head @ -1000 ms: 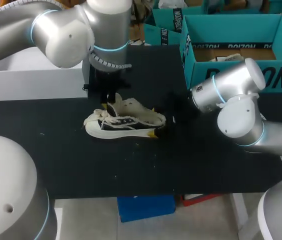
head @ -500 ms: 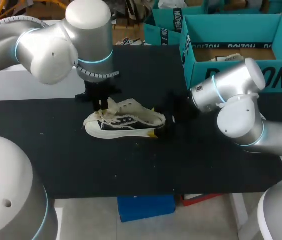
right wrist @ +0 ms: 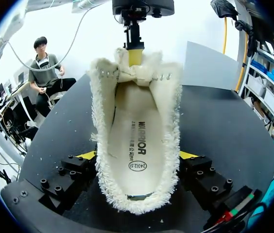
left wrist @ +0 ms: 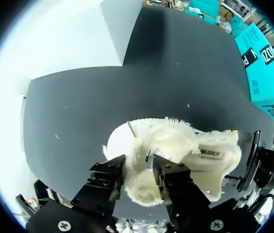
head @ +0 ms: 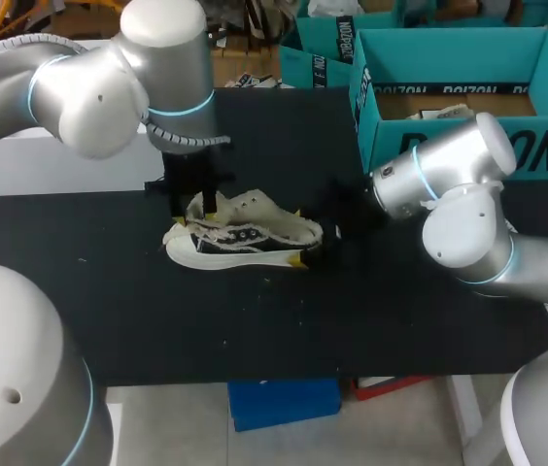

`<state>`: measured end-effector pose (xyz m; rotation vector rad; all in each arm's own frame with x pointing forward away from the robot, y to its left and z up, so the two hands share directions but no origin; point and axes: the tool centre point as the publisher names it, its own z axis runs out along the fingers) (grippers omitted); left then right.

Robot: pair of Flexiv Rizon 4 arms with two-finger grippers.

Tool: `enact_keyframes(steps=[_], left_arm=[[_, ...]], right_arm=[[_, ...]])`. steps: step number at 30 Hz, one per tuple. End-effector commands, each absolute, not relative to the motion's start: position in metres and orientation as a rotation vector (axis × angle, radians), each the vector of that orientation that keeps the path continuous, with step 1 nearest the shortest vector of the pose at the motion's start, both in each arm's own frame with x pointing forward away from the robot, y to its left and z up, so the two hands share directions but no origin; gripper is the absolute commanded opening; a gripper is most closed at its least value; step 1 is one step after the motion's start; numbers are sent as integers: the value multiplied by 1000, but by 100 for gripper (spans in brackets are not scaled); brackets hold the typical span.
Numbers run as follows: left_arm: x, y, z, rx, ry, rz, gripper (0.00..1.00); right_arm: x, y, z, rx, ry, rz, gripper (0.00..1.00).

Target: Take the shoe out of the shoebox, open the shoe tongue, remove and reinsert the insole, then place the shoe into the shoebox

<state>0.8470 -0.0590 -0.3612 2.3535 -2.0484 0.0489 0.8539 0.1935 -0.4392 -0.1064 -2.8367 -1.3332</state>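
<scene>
The left gripper (left wrist: 138,165) stands over the front part of the shoe (head: 245,238), and its two black fingers are pressed from both sides on the fluffy shoe tongue (right wrist: 137,73), which is raised upward. Seen from the heel side, one yellow tip shows just behind the tongue. The right gripper (right wrist: 137,155) is at the heel end; its fingers are clamped on the two sides of the shoe (the yellow tips touch the fuzzy edge on each side). The shoe lies on its sole on the black table (head: 255,330), near the middle, with the toe to the left and the heel to the right. Its opening is wide, and the cream insole (right wrist: 136,145) lies flat inside. The teal shoebox (head: 459,146) stands open at the far right of the table, well apart from the shoe.
</scene>
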Motion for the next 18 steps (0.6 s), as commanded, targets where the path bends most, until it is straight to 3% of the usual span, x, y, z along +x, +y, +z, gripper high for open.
enact_keyframes(steps=[1,4,5,6,7,8,11,18], left_arm=[[851,-53,-347,2167,-2129,108,100],[850,-57,-332,1945,-2245,149,100],[849,-59,-327,1851,-2301,157,83],[848,-60,-323,1762,-2339,158,49],[848,-62,-319,1671,-2382,158,44],[847,-64,-314,1571,-2435,152,30],[849,-72,-302,1292,-2559,120,0],[860,-98,-277,597,-2761,-62,0]], right_arm=[[854,195,-442,-107,-2837,-1331,0],[854,195,-442,-107,-2837,-1331,0],[854,195,-442,-107,-2837,-1331,0],[854,195,-442,-107,-2837,-1331,0],[854,195,-442,-107,-2837,-1331,0],[854,195,-442,-107,-2837,-1331,0],[854,195,-442,-107,-2837,-1331,0],[854,195,-442,-107,-2837,-1331,0]])
